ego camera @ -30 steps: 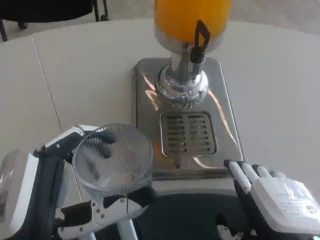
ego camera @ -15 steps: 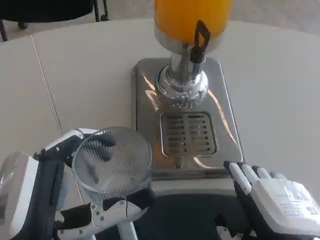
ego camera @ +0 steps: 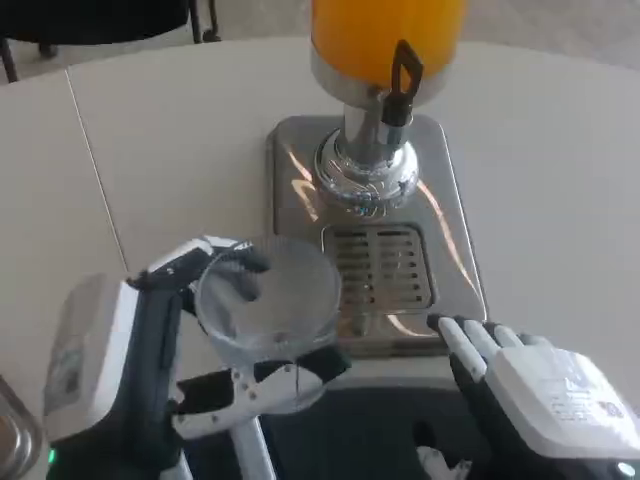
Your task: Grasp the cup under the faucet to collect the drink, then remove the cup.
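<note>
Left robot hand (ego camera: 150, 370) holds the cup (ego camera: 268, 305) just left of the drip tray.
On the white surface (ego camera: 150, 150), the dispenser (ego camera: 385, 60) of orange drink stands far, its faucet (ego camera: 402, 75) over the grate (ego camera: 378, 268). The clear cup sits near-left, overlapping the tray's edge. The right robot hand (ego camera: 520, 385) rests near-right, fingers apart, grasping nothing.

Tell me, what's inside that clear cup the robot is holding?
No orange drink shows in the cup. Through its ribbed glass you see the left hand's dark fingers and the table; the bottom is blurred.
</note>
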Robot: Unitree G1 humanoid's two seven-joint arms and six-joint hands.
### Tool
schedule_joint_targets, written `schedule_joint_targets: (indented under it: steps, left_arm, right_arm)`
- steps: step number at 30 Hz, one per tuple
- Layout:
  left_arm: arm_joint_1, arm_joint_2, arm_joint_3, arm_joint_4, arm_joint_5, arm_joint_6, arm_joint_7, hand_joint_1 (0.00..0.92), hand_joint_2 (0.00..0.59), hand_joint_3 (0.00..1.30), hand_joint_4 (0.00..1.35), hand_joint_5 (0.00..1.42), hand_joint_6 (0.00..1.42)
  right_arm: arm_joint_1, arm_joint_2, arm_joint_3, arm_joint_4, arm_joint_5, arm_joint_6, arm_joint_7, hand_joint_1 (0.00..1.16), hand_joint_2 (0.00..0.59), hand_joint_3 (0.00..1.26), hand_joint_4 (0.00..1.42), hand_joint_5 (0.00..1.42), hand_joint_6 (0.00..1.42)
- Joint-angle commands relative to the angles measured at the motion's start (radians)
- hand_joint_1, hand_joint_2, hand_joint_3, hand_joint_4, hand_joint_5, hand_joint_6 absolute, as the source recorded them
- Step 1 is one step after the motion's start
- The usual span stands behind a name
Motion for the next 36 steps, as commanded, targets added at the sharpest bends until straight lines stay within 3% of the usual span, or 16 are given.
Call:
schedule_joint_targets:
  steps: [1, 5, 12, 19, 24, 31, 36]
  left_arm:
    - [-0.08, -0.017, -0.041, 0.08, 0.035, 0.016, 0.047, 0.653, 0.0, 0.93, 1.11, 1.31, 1.42]
    - [-0.141, -0.023, -0.067, 0.166, 0.057, 0.029, 0.082, 0.653, 0.0, 0.93, 1.11, 1.31, 1.42]
    - [-0.215, -0.043, -0.101, 0.27, 0.069, 0.051, 0.132, 0.653, 0.0, 0.93, 1.11, 1.31, 1.42]
    - [-0.245, -0.048, -0.123, 0.317, 0.065, 0.066, 0.152, 0.653, 0.0, 0.93, 1.11, 1.31, 1.42]
    - [-0.306, -0.061, -0.151, 0.389, 0.069, 0.088, 0.168, 0.653, 0.0, 0.93, 1.11, 1.31, 1.42]
    - [-0.409, -0.118, -0.205, 0.517, 0.074, 0.115, 0.228, 0.653, 0.0, 0.93, 1.11, 1.31, 1.42]
    - [-0.475, -0.149, -0.206, 0.601, 0.058, 0.147, 0.274, 0.653, 0.0, 0.93, 1.11, 1.31, 1.42]
  right_arm:
    - [0.01, 0.002, 0.0, -0.039, 0.004, -0.009, 0.057, 0.42, 0.522, 0.0, 0.0, 0.0, 0.0]
    - [0.008, 0.007, -0.002, -0.08, -0.022, -0.014, 0.148, 0.42, 0.522, 0.0, 0.0, 0.0, 0.0]
    - [0.042, 0.02, -0.043, -0.156, -0.082, -0.026, 0.278, 0.37, 0.516, 0.0, 0.0, 0.0, 0.0]
    - [0.071, 0.05, -0.074, -0.195, -0.105, -0.058, 0.323, 0.36, 0.516, 0.0, 0.0, 0.0, 0.0]
    - [0.081, 0.104, -0.049, -0.21, -0.142, -0.085, 0.355, 0.35, 0.522, 0.0, 0.0, 0.0, 0.0]
    - [0.071, 0.135, -0.062, -0.187, -0.164, -0.079, 0.376, 0.35, 0.525, 0.0, 0.0, 0.0, 0.0]
    - [0.055, 0.14, -0.083, -0.174, -0.149, -0.054, 0.402, 0.35, 0.525, 0.0, 0.0, 0.0, 0.0]
